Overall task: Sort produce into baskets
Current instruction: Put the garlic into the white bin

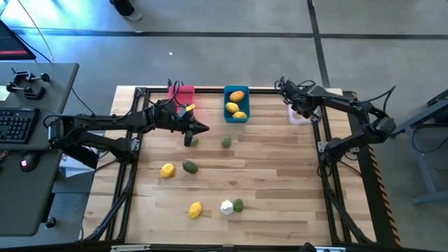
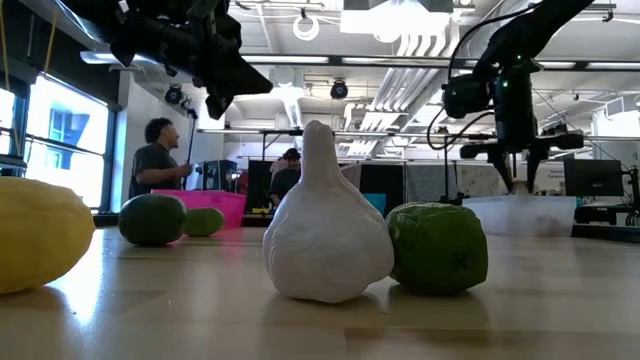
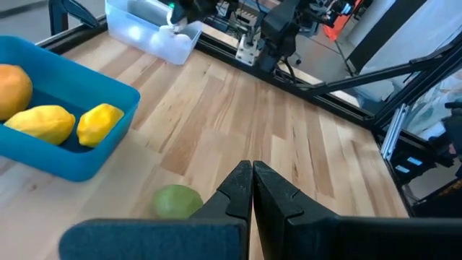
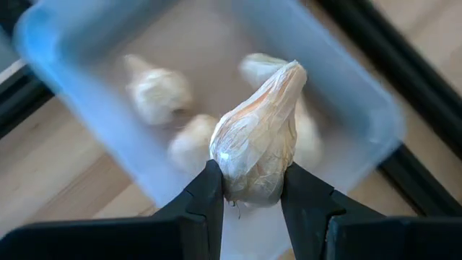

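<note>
My right gripper [image 4: 251, 189] clamps a white papery garlic bulb [image 4: 258, 136] directly above the pale translucent plastic bin [image 4: 361, 94] holding other garlic; I should open only once low and centred.

No text, label, brand, number or sign can be read in any of the views.
</note>
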`<state>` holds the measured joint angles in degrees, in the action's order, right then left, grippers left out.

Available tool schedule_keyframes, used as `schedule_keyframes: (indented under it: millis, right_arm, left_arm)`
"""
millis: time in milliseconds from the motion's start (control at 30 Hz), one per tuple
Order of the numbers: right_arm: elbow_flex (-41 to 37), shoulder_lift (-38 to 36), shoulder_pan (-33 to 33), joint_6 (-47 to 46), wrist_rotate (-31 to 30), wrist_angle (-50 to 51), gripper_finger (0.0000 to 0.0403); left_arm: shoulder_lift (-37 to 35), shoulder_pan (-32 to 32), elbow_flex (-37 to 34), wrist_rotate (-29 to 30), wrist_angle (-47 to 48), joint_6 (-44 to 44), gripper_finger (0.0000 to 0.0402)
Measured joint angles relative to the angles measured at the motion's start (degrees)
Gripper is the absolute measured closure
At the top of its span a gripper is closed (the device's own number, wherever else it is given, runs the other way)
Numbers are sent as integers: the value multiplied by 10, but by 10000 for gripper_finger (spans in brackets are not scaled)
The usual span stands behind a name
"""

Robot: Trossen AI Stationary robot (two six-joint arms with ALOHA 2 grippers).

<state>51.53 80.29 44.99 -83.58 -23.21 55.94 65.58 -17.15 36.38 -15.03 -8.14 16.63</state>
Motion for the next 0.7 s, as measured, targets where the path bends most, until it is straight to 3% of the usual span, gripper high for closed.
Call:
schedule_keyframes:
  millis: [133,700]
  right_arm:
    - [0,0,-5,-36,-16,21,304]
    - [0,57,11,57,10,-23,303]
  left_arm:
    - [0,0,0,1,-3,-22,401]
    - [0,-1,0,6,-3,-36,401]
